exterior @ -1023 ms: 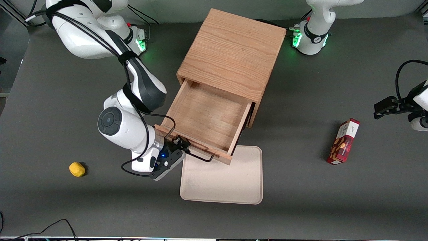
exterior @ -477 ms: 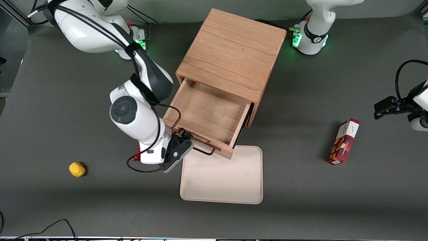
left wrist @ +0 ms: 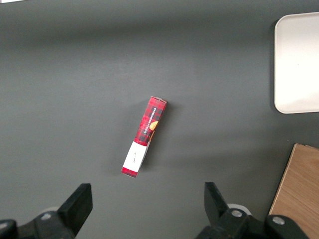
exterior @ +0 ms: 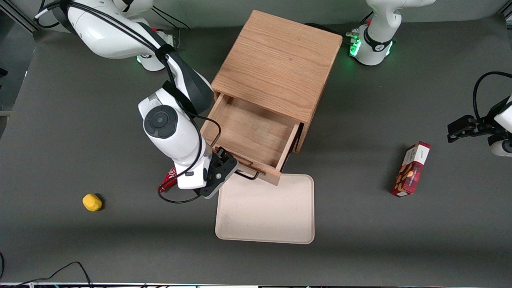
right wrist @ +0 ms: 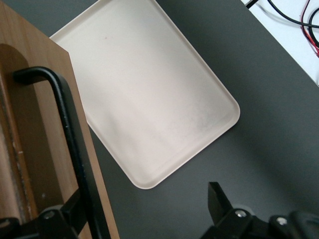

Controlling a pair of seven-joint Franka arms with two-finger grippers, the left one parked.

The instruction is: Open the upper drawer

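Observation:
The oak cabinet [exterior: 276, 64] stands mid-table with its upper drawer [exterior: 252, 136] pulled out and nothing inside it. The drawer's thin black wire handle [exterior: 249, 176] juts from the drawer front toward the front camera. My right gripper [exterior: 231, 169] sits at the working arm's end of that handle, level with the drawer front. In the right wrist view the gripper [right wrist: 147, 199] is open, its fingers wide apart. The handle [right wrist: 70, 129] runs just inside one finger [right wrist: 72, 211] and nothing is clamped. The lower drawer is hidden under the upper one.
A cream tray [exterior: 264, 208] lies on the table just in front of the drawer, partly under it. A yellow lump [exterior: 92, 202] rests toward the working arm's end. A red carton [exterior: 411, 169] lies toward the parked arm's end. Something red [exterior: 170, 179] peeks from under my wrist.
My right arm and gripper have moved away from the front camera, toward the cabinet. The drawer front has slid back with them, so the drawer sticks out less.

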